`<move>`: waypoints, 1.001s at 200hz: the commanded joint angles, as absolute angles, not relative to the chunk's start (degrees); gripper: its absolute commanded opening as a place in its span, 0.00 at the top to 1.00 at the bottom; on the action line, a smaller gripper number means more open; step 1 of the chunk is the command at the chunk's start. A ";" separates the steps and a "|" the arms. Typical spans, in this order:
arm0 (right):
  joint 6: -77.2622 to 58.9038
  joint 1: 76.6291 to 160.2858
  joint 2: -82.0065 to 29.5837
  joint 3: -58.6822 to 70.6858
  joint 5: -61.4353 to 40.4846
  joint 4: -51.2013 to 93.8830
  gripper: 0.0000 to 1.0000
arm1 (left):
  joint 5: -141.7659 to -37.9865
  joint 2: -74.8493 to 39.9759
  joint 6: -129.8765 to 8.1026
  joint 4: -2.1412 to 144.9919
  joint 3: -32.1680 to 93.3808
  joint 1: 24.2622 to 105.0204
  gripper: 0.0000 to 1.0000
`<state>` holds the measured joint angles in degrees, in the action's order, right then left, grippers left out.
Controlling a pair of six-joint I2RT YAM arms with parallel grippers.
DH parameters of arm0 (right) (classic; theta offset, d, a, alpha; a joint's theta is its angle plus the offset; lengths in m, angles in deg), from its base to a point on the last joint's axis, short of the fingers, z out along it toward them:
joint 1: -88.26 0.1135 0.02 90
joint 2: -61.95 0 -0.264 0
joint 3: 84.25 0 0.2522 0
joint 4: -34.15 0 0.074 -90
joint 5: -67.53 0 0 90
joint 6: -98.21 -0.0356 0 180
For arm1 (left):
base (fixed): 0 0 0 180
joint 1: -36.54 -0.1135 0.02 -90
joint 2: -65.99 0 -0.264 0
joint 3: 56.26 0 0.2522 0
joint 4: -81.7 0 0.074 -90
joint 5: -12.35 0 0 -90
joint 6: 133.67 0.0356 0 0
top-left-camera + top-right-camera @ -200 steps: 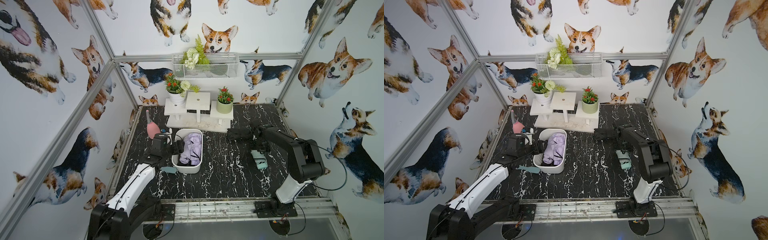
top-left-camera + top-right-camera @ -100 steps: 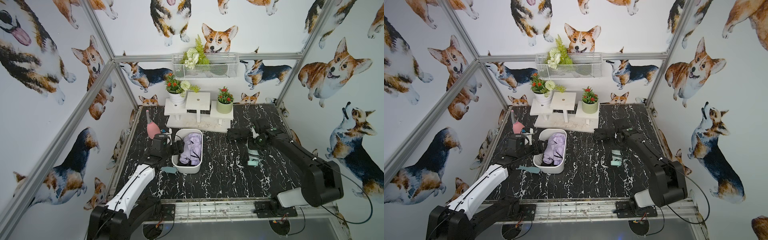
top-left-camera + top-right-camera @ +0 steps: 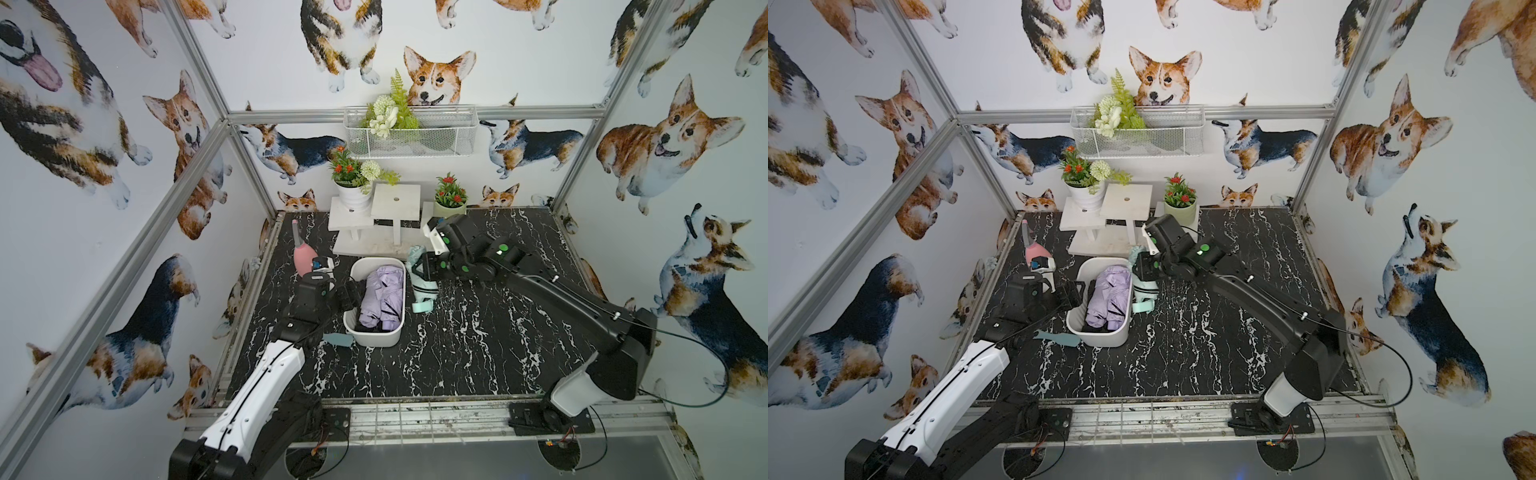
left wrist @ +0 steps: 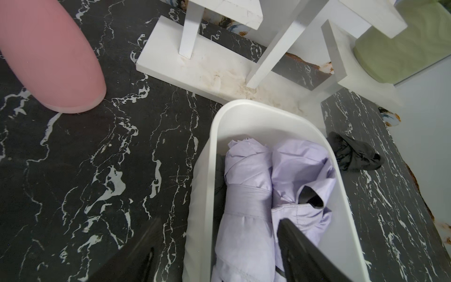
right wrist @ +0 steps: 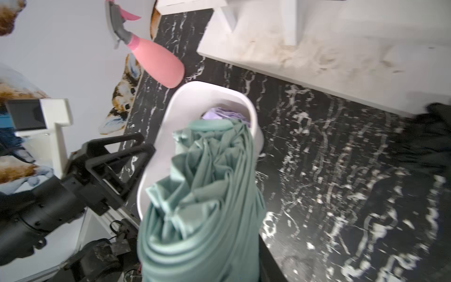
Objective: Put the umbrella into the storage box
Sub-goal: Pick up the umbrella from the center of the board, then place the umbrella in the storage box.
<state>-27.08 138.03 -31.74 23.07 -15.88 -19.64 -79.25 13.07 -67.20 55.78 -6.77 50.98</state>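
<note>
**Green umbrella in my grip, box not yet reached**

My right pincer point(image 3: 425, 268) is pinching the folded green umbrella point(image 3: 420, 283) around its body. The right wrist view shows the bundled cloth point(image 5: 202, 195) rising out from between my jaws. In both top views the umbrella sits just outside the storage box point(image 3: 374, 337), along the wall on my right-hand side, with its pale handle pointing toward my base. I cannot tell whether that handle end is clear of the table point(image 3: 478, 353).

My left pincer point(image 3: 348, 296) is spread wide and holds nothing. The left wrist view puts one finger point(image 4: 144, 244) outside the near wall of the box and the other finger point(image 4: 295, 246) inside, over the lavender umbrellas point(image 4: 246, 195) that already fill much of the tub. Whether either finger touches the wall I cannot say.

I judge this to be the carrying step: the grasp is made and the drop is ahead of me. Next I need to lift enough for the whole bundle to clear the rim, move sideways until it hangs over the opening, and turn it to lie lengthwise with the box before I let go. Little room is left inside, so the umbrella will likely end up on top of the lavender cloth, and a crooked release could leave one end propped on the rim.

My left pincer seems well placed to steady the tub if it gets nudged. The pink spray bottle point(image 3: 303, 257), the white stand point(image 3: 374, 246) and the black cloth point(image 4: 353, 156) all lie off my path
</note>
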 commanded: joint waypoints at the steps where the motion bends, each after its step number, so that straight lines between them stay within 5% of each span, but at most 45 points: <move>1: -31.73 140.52 -37.37 28.43 -17.38 -14.14 0.62 | -77.24 13.55 -68.00 55.17 -6.95 50.91 0.20; 68: -38.48 143.70 -53.31 37.50 -17.37 -9.08 0.58 | -74.36 17.81 -68.53 53.42 -7.50 50.91 0.20; 102: -39.34 145.36 -55.26 36.68 -18.72 -7.50 0.38 | -74.30 17.30 -68.45 53.61 -7.52 50.87 0.20; 132: -37.85 146.26 -52.03 34.88 -21.61 -7.79 0.29 | -74.30 17.21 -68.18 53.97 -7.78 50.91 0.19; 200: -31.02 140.90 -35.13 19.58 -26.05 -10.05 0.28 | -75.90 16.94 -66.79 54.47 -7.82 50.89 0.19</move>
<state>-35.08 144.37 -39.36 24.18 -24.93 -8.80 -74.86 17.07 -67.85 53.55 -7.71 50.98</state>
